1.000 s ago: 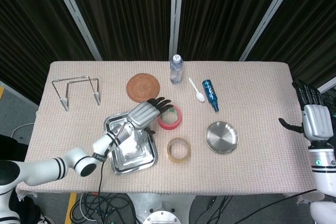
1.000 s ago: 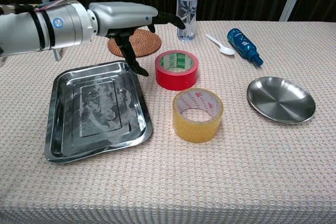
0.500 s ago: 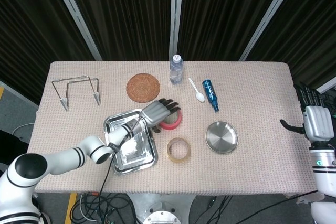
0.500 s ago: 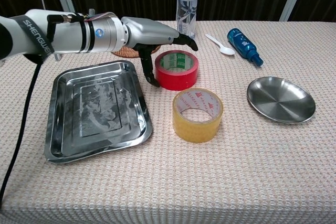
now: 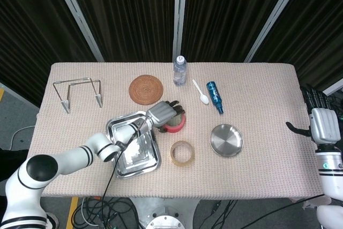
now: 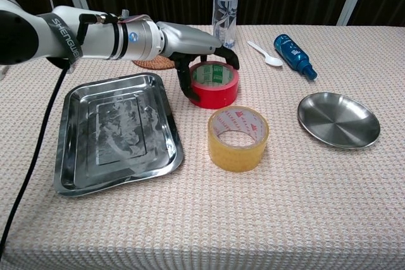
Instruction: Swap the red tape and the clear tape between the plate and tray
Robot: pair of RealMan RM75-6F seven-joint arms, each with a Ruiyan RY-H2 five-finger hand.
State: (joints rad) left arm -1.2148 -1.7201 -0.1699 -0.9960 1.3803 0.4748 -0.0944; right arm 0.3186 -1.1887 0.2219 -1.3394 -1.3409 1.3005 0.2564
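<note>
The red tape (image 5: 177, 125) (image 6: 218, 88) lies flat on the cloth between the steel tray (image 5: 134, 159) (image 6: 114, 134) and the round steel plate (image 5: 225, 140) (image 6: 338, 120). My left hand (image 5: 161, 113) (image 6: 190, 39) grips it, thumb against its near-left wall and fingers curled over its far rim. The tape rests on the table. The clear tape (image 5: 182, 153) (image 6: 238, 138), yellowish, sits just in front of it on the cloth. Tray and plate hold nothing. My right hand (image 5: 320, 122) hangs off the table's right edge, fingers apart and holding nothing.
Along the back stand a water bottle (image 5: 180, 70) (image 6: 225, 7), a woven coaster (image 5: 145, 89), a white spoon (image 5: 201, 93) (image 6: 266, 54) and a lying blue bottle (image 5: 215, 96) (image 6: 295, 55). A wire rack (image 5: 80, 92) is at the far left.
My left hand has moved right from over the tray's corner onto the red tape and its fingers have curled down around it. The right hand has stayed put.
</note>
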